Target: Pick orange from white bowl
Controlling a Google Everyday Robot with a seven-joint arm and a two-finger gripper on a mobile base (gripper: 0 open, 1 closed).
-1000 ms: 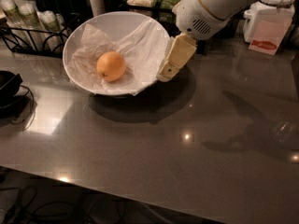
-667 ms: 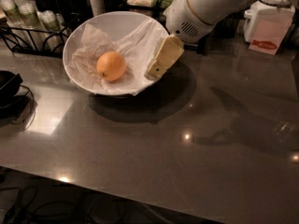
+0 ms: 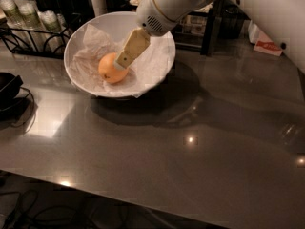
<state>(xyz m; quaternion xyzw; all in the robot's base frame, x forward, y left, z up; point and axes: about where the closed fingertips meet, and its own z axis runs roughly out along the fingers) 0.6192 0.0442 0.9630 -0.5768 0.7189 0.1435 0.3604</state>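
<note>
The orange (image 3: pixel 109 69) lies in the white bowl (image 3: pixel 162 42), on crumpled white paper, left of the bowl's middle. The bowl stands tilted on the grey table at the back left. My gripper (image 3: pixel 121 63) reaches down into the bowl from the upper right on a white arm. Its tan finger (image 3: pixel 133 46) ends at the orange's upper right side and seems to touch it. Only one finger shows.
A black wire rack (image 3: pixel 28 32) with cups stands behind the bowl at the left. A black object with cables (image 3: pixel 9 92) lies at the left edge. A red and white carton (image 3: pixel 267 42) stands at the back right. The table's front edge runs along the bottom.
The arm has swung left from the bowl's right rim into the bowl. The gripper now sits at the orange. The orange and bowl have not moved.
</note>
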